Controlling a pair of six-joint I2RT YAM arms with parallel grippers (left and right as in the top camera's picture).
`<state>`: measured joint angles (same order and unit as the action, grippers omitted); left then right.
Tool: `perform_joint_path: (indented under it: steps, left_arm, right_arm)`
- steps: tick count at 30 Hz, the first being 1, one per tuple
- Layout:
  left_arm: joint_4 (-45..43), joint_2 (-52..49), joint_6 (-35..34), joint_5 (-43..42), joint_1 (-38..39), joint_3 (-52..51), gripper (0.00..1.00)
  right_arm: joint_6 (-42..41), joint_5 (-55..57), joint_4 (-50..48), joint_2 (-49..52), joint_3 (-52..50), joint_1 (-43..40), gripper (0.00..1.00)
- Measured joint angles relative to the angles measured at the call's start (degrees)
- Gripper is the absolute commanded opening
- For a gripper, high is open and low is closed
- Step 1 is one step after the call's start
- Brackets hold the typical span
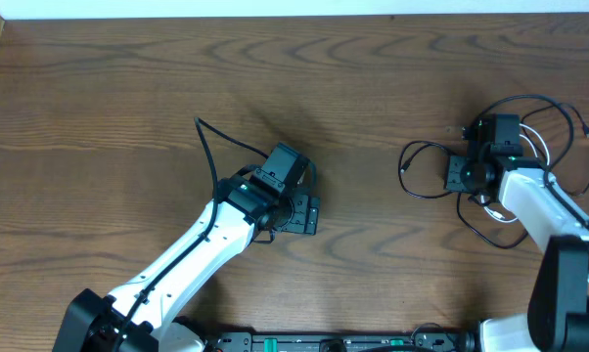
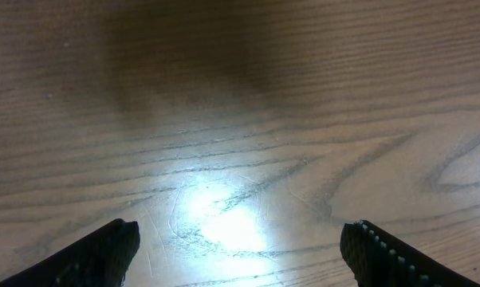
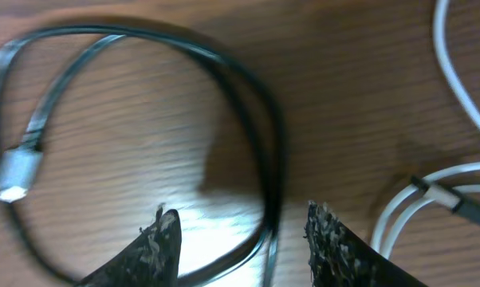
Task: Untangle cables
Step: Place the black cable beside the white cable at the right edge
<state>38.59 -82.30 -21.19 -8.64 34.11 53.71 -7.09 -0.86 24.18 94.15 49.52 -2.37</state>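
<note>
Wood grain runs across the table in the overhead view. The left gripper sits near its middle, well apart from the cables, which all lie at the right side around the right gripper. A black cable loops just left of that claw, a white cable curls beside the wrist, and other black cords arc behind and below the arm.

From the left wrist, the left gripper's two fingers stand wide apart over bare, brightly lit wood, released and holding nothing.

From the right wrist, the black cable forms a big loop ahead of the claw, ending in a silver plug at the left. One strand of the loop runs down into the gap between the fingertips, which are spread and not clamped on it. The white cable lies just to the right of the right finger.
</note>
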Motion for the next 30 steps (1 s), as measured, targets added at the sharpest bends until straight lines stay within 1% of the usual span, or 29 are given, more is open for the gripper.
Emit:
perform_joint_path:
  steps: [2,5,7,10,11,16,22,28,30]
  left_arm:
    - [0.0,0.0,0.0,0.0,0.0,0.0,0.86]
    - [0.0,0.0,0.0,0.0,0.0,0.0,0.86]
    - [0.0,0.0,0.0,0.0,0.0,0.0,0.86]
    - [0.0,0.0,0.0,0.0,0.0,0.0,0.86]
    - [0.0,0.0,0.0,0.0,0.0,0.0,0.86]
    - [0.0,0.0,0.0,0.0,0.0,0.0,0.86]
    - [0.0,0.0,0.0,0.0,0.0,0.0,0.86]
    - [0.0,0.0,0.0,0.0,0.0,0.0,0.86]
    - [0.0,0.0,0.0,0.0,0.0,0.0,0.86]
  right_arm:
    - [0.1,1.4,-1.0,1.6,0.0,0.0,0.47]
    - [0.2,2.5,-2.4,4.2,0.0,0.0,0.44]
    - [0.4,2.9,-3.0,4.7,0.4,0.0,0.33]
    - [0.5,3.3,-3.1,5.4,1.1,0.0,0.08]
    - [0.4,3.4,-3.1,5.6,1.4,0.0,0.01]
    - [-0.2,6.4,-2.6,5.8,1.7,0.0,0.01]
    - [-3.8,12.4,-2.0,5.9,1.7,-1.1,0.01]
    - [-6.3,13.6,0.4,4.8,2.2,-7.6,0.01]
    - [-7.0,13.6,1.7,2.7,3.3,-11.0,0.01]
